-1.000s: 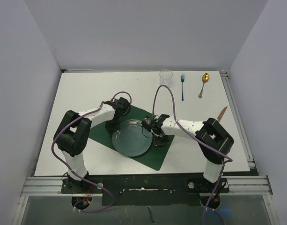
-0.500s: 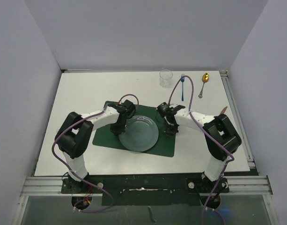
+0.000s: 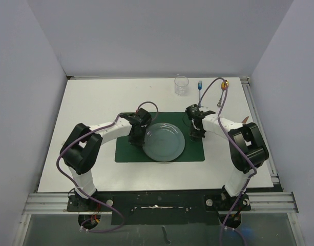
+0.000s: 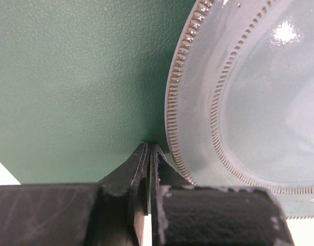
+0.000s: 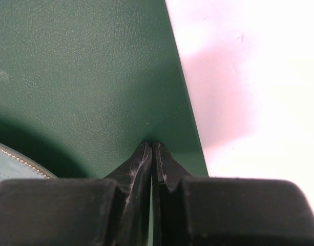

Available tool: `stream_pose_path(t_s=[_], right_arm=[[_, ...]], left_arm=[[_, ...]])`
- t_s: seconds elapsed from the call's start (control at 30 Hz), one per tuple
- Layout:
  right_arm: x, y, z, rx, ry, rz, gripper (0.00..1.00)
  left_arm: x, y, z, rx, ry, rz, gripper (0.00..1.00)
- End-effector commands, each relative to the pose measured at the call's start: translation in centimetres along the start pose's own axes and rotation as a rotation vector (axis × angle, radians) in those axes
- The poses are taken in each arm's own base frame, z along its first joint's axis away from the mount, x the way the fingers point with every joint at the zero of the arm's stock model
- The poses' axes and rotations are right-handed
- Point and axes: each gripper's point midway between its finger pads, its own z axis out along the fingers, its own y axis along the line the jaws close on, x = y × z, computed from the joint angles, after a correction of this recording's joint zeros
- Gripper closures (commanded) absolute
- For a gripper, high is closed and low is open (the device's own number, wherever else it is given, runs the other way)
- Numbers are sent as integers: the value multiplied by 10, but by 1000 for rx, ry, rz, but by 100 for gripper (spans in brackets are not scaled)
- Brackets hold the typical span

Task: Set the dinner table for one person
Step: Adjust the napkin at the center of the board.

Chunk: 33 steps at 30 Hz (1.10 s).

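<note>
Across the middle of the overhead view, the white tabletop (image 3: 95, 102) spreads from the metal rail at the bottom of the frame up to the back wall, with another rail along its right edge. Near its centre lies a dark green placemat (image 3: 126, 154), squared to the frame, carrying a pale blue-grey plate (image 3: 164, 142) with a beaded rim, set slightly right of the mat's middle. The left pincer (image 3: 138, 137) comes down at the plate's left edge; its wrist view shows the jaws pressed together with nothing visible between them, tips resting on the mat just beside the plate's rim. The right pincer (image 3: 196, 134) stands at the right of the plate, near the mat's right edge, jaws likewise pressed together with tips on the green surface. Along the upper edge of the tabletop, well apart from the mat, stand a clear glass (image 3: 181, 85), a blue fork (image 3: 200, 83) and a gold spoon (image 3: 225, 84), the last two partly crossed by a purple cable.
</note>
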Motion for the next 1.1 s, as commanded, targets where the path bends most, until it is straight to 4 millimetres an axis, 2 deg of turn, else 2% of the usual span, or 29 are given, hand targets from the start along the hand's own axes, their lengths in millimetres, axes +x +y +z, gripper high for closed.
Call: stream_pose_path(t_s=[0.0,0.27,0.43,0.6,0.9,1.03,1.07], right_arm=[[3,-17,6,52,-3,-23,100],[5,-18,-2,30,-10,-14,100],[3,-18,-13,5,-29,-9,100],[-8,-16,-30,-37,-70,-4,98],[-30,-3,-60,-140,-146,6,92],[-30,12,-64,-252,-163,9,84],[-28,14,-63,-288,-162,11,78]], left_arm=[[-6,-45,5,174,-27,-8,100],[-11,-43,0,165,-52,-28,100],[-21,-40,-13,146,-103,-62,100],[-35,-37,-38,151,-183,-109,100],[-58,-26,-98,211,-374,-218,100],[-61,-26,-117,366,-432,-273,99],[-60,-27,-119,419,-429,-288,99]])
